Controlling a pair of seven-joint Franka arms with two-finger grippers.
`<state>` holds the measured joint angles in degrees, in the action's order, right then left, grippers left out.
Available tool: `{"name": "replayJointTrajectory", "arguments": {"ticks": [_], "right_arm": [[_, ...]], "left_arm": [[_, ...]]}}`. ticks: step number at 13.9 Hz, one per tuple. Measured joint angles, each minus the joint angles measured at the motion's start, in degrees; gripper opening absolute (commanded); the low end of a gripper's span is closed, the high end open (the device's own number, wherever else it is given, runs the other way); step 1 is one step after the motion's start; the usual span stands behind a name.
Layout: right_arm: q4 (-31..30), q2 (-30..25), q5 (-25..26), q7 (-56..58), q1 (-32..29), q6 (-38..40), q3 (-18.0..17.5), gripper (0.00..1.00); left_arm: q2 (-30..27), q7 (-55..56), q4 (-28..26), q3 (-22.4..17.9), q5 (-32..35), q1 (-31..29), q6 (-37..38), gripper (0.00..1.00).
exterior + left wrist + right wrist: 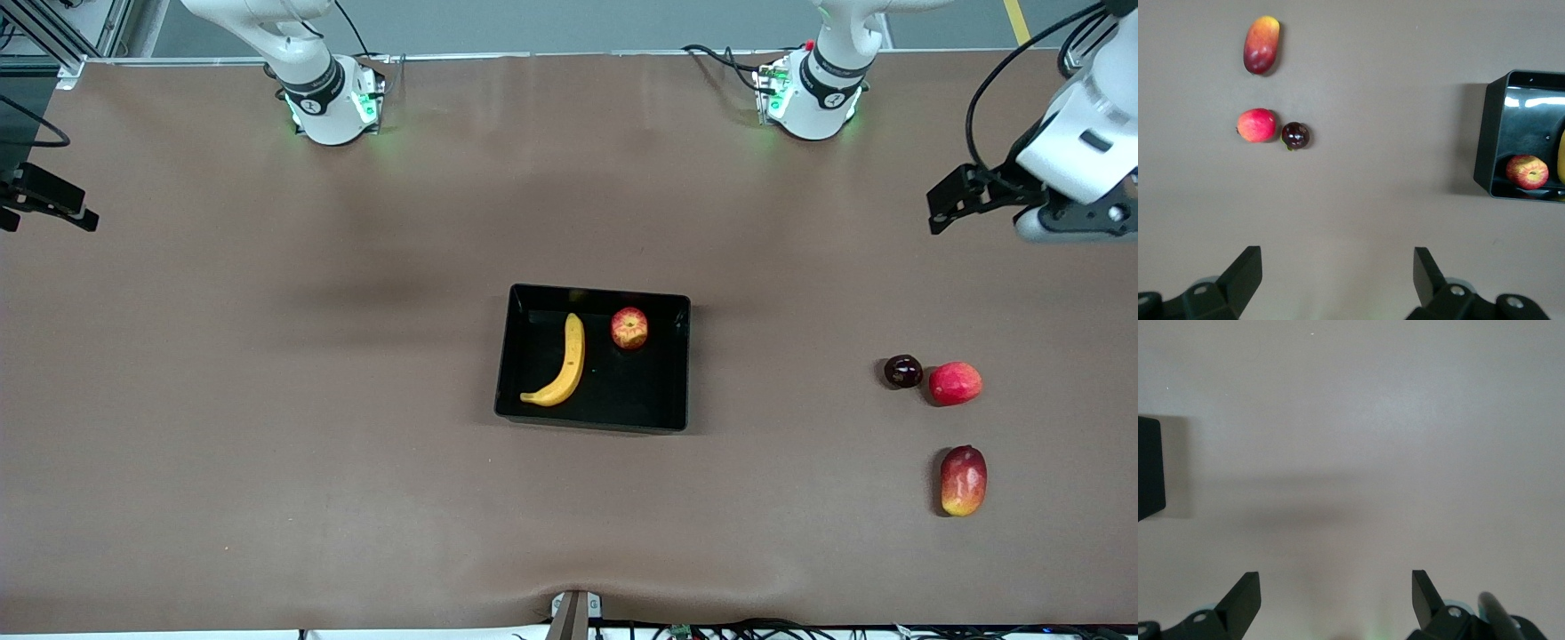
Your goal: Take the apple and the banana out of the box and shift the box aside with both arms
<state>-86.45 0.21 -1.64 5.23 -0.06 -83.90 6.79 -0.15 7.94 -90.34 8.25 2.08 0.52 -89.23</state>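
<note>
Front view: the box [593, 358] sits mid-surface [267, 400], holding the banana [562, 364] and, at its 1 o'clock, the apple [629, 327] (apart). Left claw [1335, 280] hangs released over bare surface; right claw [1336, 600] likewise, spread wide.

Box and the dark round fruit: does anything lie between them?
Nothing: only bare table between the box and the dark round fruit, shown in the front view.
</note>
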Motion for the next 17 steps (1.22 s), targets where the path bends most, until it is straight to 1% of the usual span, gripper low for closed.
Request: {"name": "replayJointTrajectory", "arguments": {"ticks": [1,3,6,8,10,11,13,15,17], "right_arm": [[0.00,0.24,0.00,0.00,-0.13,-0.04,0.04,1.00],[0.00,0.66,0.00,0.00,-0.59,-0.14,0.10,1.00],[0.02,1.13,0.00,0.00,-0.79,-0.15,0.13,1.00],[0.02,1.29,0.00,0.00,-0.79,-0.14,0.13,1.00],[0.04,1.32,0.00,0.00,-0.82,-0.14,0.14,1.00],[0.07,1.33,0.00,0.00,-0.82,-0.15,0.14,1.00],[0.10,1.38,0.00,0.00,-0.83,-0.15,0.14,1.00],[0.11,1.45,0.00,0.00,-0.84,-0.15,0.13,1.00],[0.14,1.50,0.00,0.00,-0.84,-0.15,0.12,1.00]], "left_arm": [[1.25,1.55,-0.09,0.92,-0.03,0.02,-0.32,1.00],[3.86,6.63,-0.86,4.30,-0.07,0.14,-2.74,1.00],[6.76,14.01,-4.37,9.99,-0.07,0.54,-9.20,1.00],[8.05,18.12,-8.25,13.17,-0.07,0.71,-14.12,1.00],[9.11,24.45,-13.50,16.27,-0.07,0.94,-21.58,1.00],[10.16,27.69,-15.25,17.44,-0.07,1.48,-24.62,1.00],[13.30,34.03,-16.55,18.27,-0.07,4.31,-29.82,1.00],[16.86,40.71,-16.60,18.32,0.50,7.90,-34.26,1.00],[20.29,48.24,-16.56,18.33,4.28,10.67,-37.83,1.00]]}}
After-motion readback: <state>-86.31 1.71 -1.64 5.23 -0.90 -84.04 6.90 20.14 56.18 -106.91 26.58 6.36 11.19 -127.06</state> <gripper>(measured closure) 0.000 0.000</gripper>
